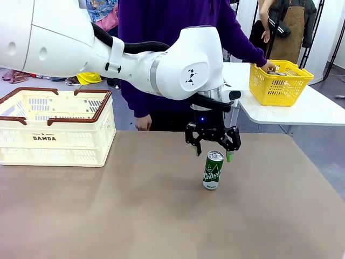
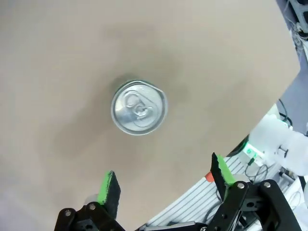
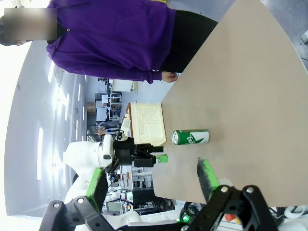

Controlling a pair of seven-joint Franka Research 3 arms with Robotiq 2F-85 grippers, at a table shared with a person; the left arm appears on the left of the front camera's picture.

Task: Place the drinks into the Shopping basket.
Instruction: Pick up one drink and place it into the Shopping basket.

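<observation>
Front view: left gripper [image 1: 214, 154], jaws apart, hovers over upright green can [image 1: 213, 172]; grasp step, next likely lower, then clamp.

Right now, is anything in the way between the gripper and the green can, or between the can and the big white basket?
No, nothing visible. The left gripper hangs open over the green can, with only air between them. Bare table lies between the can and the Shopping basket.
</observation>
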